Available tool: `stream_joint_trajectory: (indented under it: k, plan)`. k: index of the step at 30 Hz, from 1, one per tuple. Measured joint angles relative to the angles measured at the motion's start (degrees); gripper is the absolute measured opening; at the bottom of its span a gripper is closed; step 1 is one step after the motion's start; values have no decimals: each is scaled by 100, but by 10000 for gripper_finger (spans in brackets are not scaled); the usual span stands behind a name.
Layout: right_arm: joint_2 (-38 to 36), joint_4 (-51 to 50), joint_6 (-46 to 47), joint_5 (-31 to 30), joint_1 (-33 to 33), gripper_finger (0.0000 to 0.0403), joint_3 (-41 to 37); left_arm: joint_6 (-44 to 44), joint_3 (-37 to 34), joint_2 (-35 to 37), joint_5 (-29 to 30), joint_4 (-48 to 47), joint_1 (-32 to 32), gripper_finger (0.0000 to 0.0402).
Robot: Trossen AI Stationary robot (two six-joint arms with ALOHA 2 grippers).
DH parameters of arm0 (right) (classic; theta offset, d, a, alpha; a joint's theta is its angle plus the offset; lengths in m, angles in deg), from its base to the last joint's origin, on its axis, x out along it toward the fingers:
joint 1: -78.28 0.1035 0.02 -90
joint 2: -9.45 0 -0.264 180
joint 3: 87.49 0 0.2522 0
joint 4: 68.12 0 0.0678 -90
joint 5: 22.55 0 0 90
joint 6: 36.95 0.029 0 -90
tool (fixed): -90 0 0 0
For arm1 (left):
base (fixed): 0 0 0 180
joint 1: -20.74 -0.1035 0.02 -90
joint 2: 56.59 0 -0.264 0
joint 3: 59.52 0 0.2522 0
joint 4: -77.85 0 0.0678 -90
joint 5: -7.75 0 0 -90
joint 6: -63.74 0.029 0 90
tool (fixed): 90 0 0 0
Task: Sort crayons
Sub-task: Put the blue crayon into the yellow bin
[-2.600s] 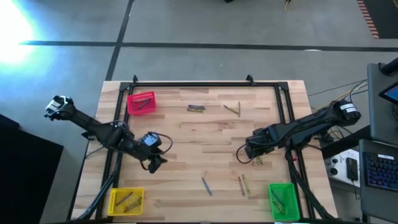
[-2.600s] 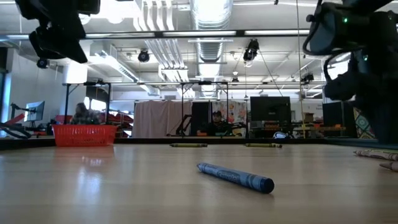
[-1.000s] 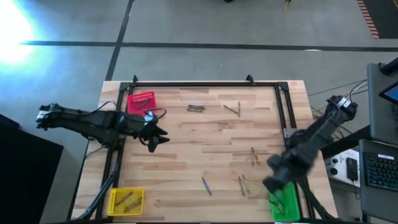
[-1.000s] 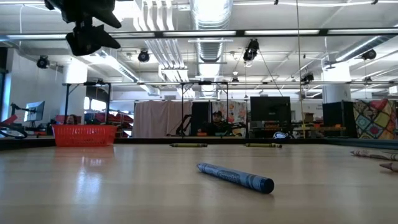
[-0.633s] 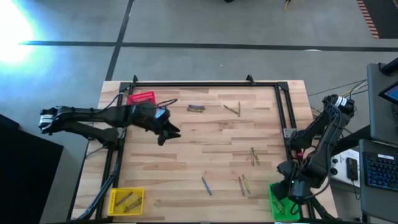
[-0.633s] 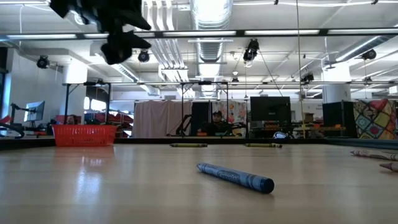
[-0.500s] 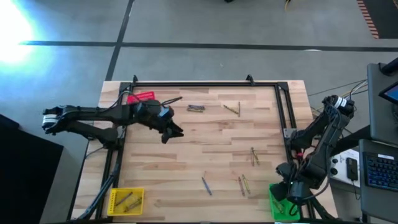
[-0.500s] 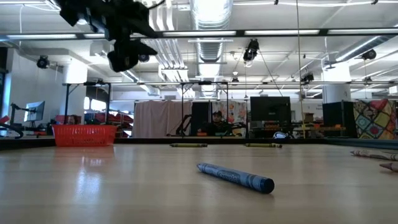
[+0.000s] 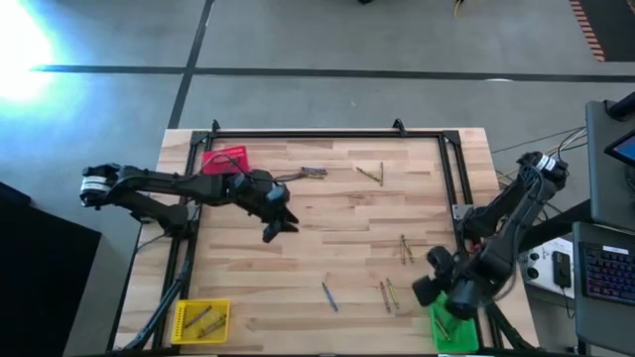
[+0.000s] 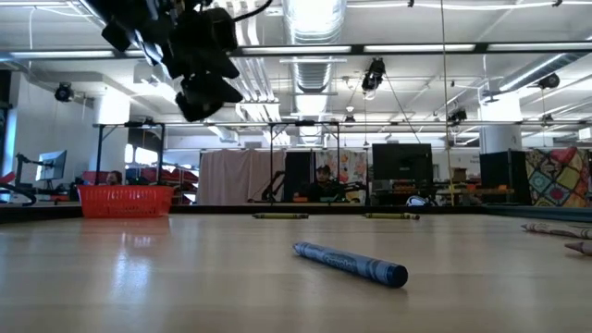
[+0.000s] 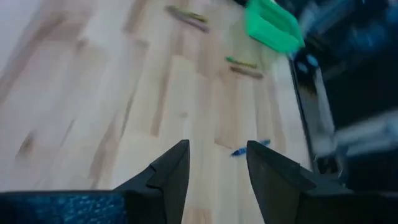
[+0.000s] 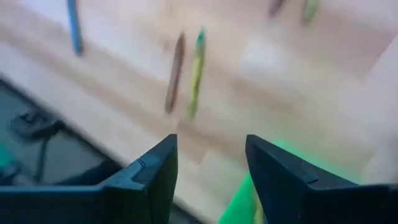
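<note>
Loose crayons lie scattered on the worktop (image 9: pixel 347 233): a blue one (image 9: pixel 328 296) near the front, a brown and olive pair (image 9: pixel 388 294) beside it, others toward the back. The right gripper (image 9: pixel 433 288) hangs by the green bin (image 9: pixel 452 319), jaws spread and empty, so a drop there looks done. The left gripper (image 9: pixel 280 227) hovers over bare worktop mid-left, jaws spread, empty. Next call: pick a crayon, likely the blue one for the left arm, descend squarely over it and close across its width
</note>
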Motion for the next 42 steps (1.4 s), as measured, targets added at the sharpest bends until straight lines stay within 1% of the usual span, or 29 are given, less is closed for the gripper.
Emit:
stream_joint_trajectory:
  k: [5,10,12,15,17,22,24,31,38,42]
  plan:
    - [-9,-582,-594,35,-792,162,-88,1460,93,-607,-278,470,346,127]
    - [-9,-586,-1140,30,-1561,149,-107,2337,615,-1542,-662,549,571,116]
    - [-9,-508,-1326,58,-1746,147,-107,2544,864,-1956,-984,542,622,115]
    - [-18,-423,-1603,300,-1861,145,-95,2793,1250,-2535,-1730,537,715,114]
    - [-20,-426,-1701,487,-1864,146,-81,2977,1484,-2873,-1878,542,824,114]
    - [-20,-430,-1698,804,-1851,144,-79,3712,1943,-3500,-1792,507,1090,114]
    - [-20,-426,-1679,828,-1851,144,-79,3904,2112,-3693,-1690,494,1169,114]
    - [-20,-425,-1699,827,-1849,144,-17,4150,2509,-4288,-1624,330,1286,114]
    - [-20,-454,-1786,826,-1823,144,-17,4740,2601,-4746,-1046,286,1493,114]
    - [-21,-513,-1842,826,-1823,144,-17,4786,2613,-4826,-672,402,1584,114]
